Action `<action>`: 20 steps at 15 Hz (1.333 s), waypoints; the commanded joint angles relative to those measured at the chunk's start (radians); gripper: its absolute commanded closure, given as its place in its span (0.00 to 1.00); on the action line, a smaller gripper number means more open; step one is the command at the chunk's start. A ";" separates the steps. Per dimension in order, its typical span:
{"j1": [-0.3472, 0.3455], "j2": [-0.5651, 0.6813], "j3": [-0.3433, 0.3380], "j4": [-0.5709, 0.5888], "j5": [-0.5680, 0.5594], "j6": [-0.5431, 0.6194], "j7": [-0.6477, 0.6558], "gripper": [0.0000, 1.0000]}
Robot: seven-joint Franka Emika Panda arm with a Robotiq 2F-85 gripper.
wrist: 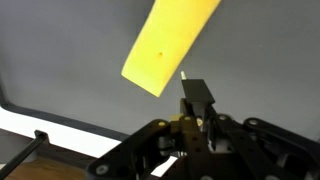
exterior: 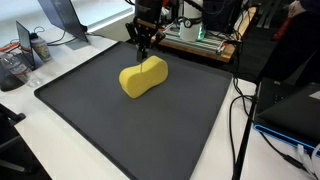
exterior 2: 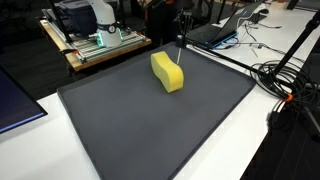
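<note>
We count one yellow sponge, standing on its long narrow edge toward the far edge of one dark mat on the desk. It looks light, soft and squashy, not fragile, with a slightly grippy surface. It is best taken across the narrow waist in its middle. One hand hovers just beside the sponge's middle, pressed together and not gripping the sponge. In the wrist view a thin pale sliver may poke from it, too small to tell.
</note>
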State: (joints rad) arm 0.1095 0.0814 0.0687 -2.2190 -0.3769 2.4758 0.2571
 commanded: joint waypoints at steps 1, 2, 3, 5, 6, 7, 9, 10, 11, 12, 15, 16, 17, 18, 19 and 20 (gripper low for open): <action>0.011 -0.026 0.008 0.014 0.001 -0.047 -0.002 0.97; 0.012 -0.030 0.012 0.016 0.000 -0.053 -0.001 0.97; 0.016 -0.033 0.018 0.016 -0.003 -0.058 0.002 0.97; 0.025 -0.032 0.031 0.018 -0.016 -0.064 0.014 0.97; 0.030 -0.029 0.038 0.020 -0.025 -0.068 0.024 0.97; 0.039 -0.023 0.041 0.025 -0.060 -0.070 0.055 0.97; 0.059 -0.013 0.050 0.036 -0.140 -0.089 0.106 0.97; 0.069 -0.009 0.055 0.039 -0.182 -0.097 0.128 0.97; 0.080 -0.002 0.059 0.044 -0.240 -0.110 0.156 0.97; 0.090 0.004 0.064 0.050 -0.287 -0.129 0.175 0.97; 0.088 -0.004 0.069 0.032 -0.294 -0.130 0.172 0.97; 0.093 -0.001 0.072 0.032 -0.300 -0.135 0.180 0.88; 0.093 0.000 0.073 0.032 -0.299 -0.135 0.180 0.88; 0.091 0.000 0.072 0.032 -0.299 -0.135 0.179 0.88; 0.090 0.000 0.072 0.032 -0.299 -0.135 0.179 0.88; 0.089 0.000 0.072 0.032 -0.299 -0.135 0.179 0.88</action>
State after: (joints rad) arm 0.2001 0.0824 0.1388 -2.1881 -0.6786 2.3434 0.4386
